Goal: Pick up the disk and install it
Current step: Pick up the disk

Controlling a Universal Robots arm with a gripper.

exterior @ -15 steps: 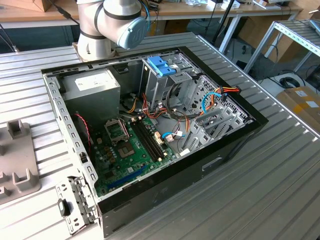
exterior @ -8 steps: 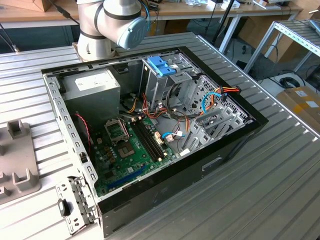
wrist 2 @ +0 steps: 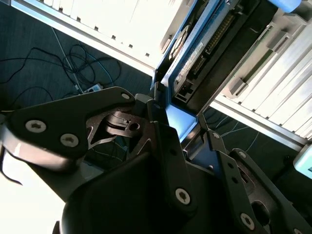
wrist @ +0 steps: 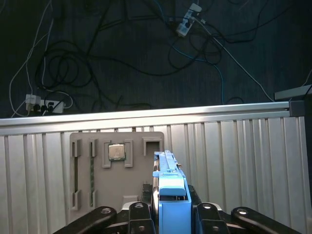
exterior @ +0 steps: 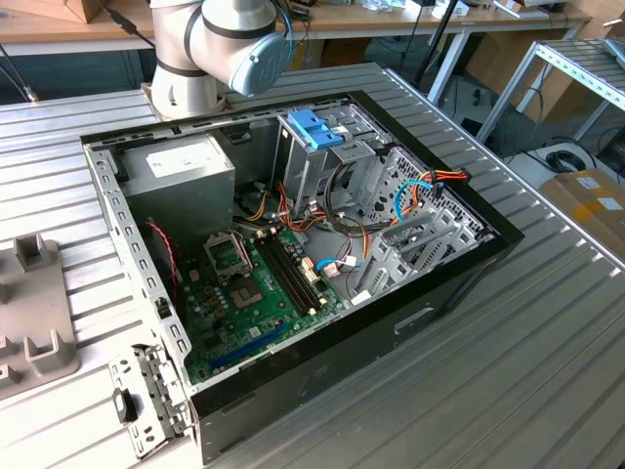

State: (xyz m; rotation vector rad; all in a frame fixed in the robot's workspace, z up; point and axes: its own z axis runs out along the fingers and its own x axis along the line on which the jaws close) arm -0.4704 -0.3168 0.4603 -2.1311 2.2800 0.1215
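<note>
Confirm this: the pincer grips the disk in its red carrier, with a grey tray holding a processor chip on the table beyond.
Wrong on one point: the carrier is blue, not red, as the first wrist view shows. The rest holds: the pincer grips the disk, with the grey tray holding a processor chip on the table beyond.

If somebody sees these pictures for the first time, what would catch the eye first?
The open computer case on the ribbed table, green motherboard exposed, dominates the exterior view. In the first wrist view the gripper clamps the disk in its blue carrier, a grey tray beyond it.
</note>
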